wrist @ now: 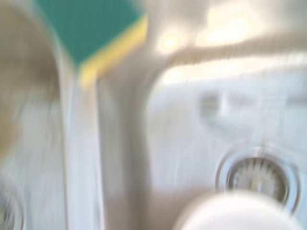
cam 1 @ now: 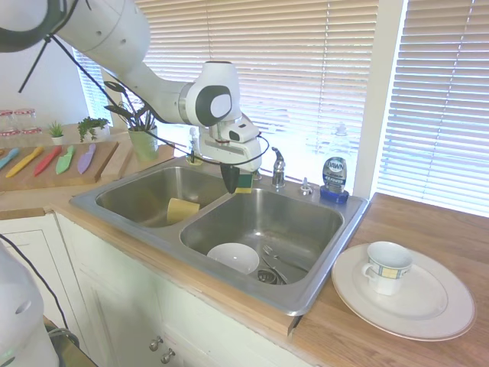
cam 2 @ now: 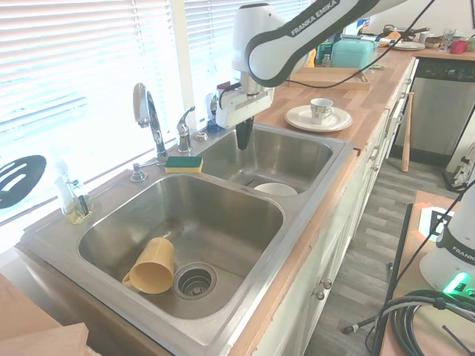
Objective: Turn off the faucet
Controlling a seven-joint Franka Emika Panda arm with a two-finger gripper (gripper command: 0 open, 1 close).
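The chrome faucet point(cam 2: 146, 110) stands behind the divider between the two sink basins, its arched spout rising over the sponge. Its short upright lever handle point(cam 2: 183, 127) point(cam 1: 278, 164) is just beside the spout. My gripper point(cam 2: 243, 139) point(cam 1: 231, 180) points straight down over the back edge of the basin holding the bowl. It sits a short way to the side of the handle and touches nothing. The dark fingers are shut and hold nothing. I see no water stream.
A green-and-yellow sponge point(cam 2: 184, 163) point(wrist: 91, 33) lies on the sink rim by the faucet. A blue-labelled soap bottle point(cam 1: 334, 176) stands at the back. A yellow cup point(cam 2: 152, 268) lies in one basin, a white bowl point(cam 1: 233, 257) in the other. A plate point(cam 1: 428, 310) bearing a mug point(cam 1: 388, 266) is on the counter.
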